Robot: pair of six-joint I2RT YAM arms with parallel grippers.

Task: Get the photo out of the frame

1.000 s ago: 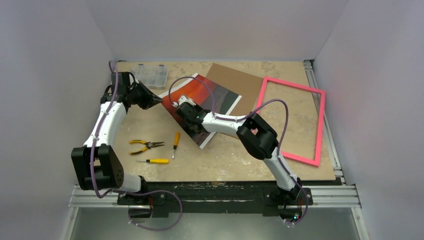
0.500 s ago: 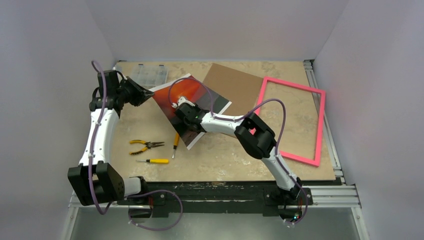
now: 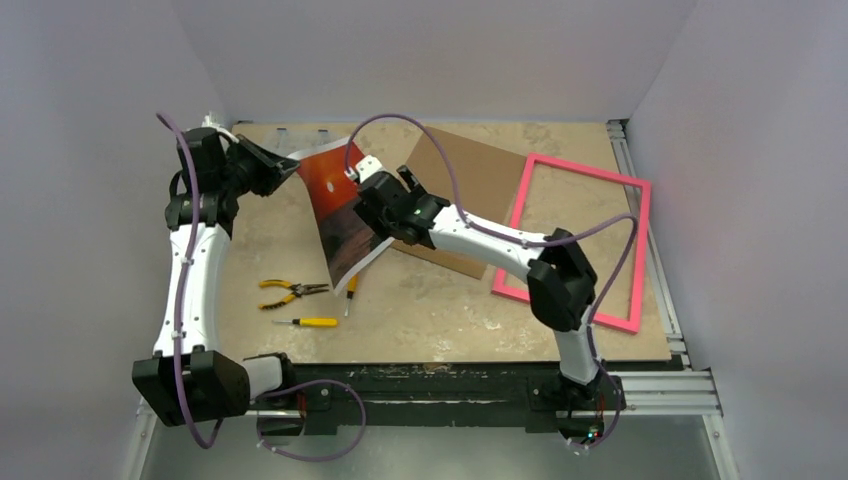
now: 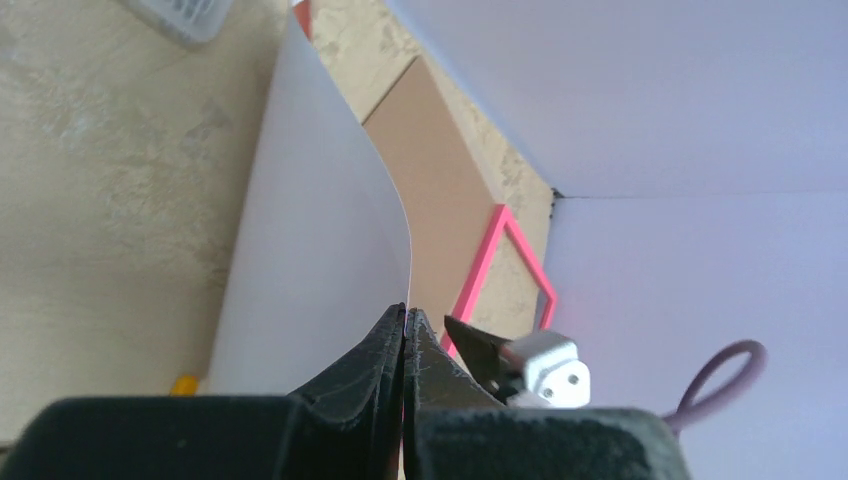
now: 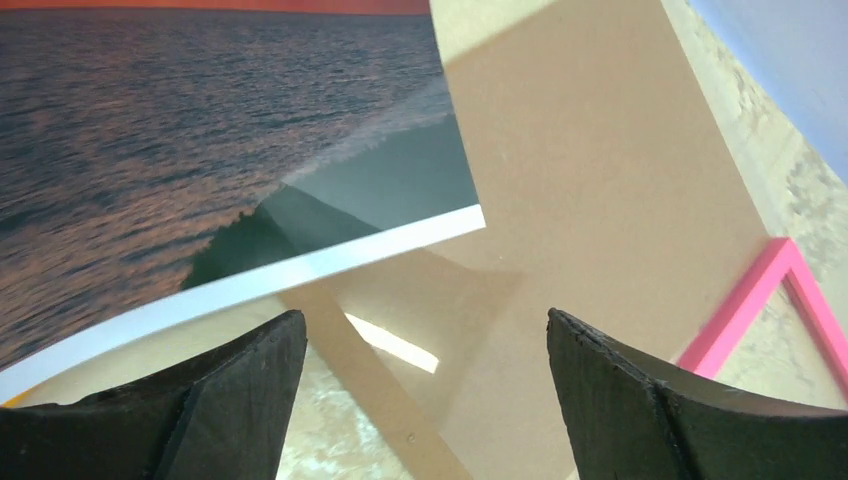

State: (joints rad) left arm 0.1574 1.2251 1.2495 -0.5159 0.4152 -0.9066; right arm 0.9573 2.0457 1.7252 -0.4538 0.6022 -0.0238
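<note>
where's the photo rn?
Top view: back-left of the table, the photo is raised and curling, one edge pinched in the left gripper, just left of the brown board.

Robot lab bench (image 3: pixel 450 320) (white enclosure (image 3: pixel 430 50), aluminium rails (image 3: pixel 665 392)).

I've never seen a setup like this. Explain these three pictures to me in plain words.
Two white robot arms are bolted at the near edge of a table. The wide picture looks down from above and behind them; the other two come from a camera on each wrist. On the table lie an empty pink frame, a brown board, pliers and a yellow screwdriver. The left tool is shut on an edge of the sunset photo, holding that end up so the sheet curls. The right tool is open above the board, holding nothing.
</note>
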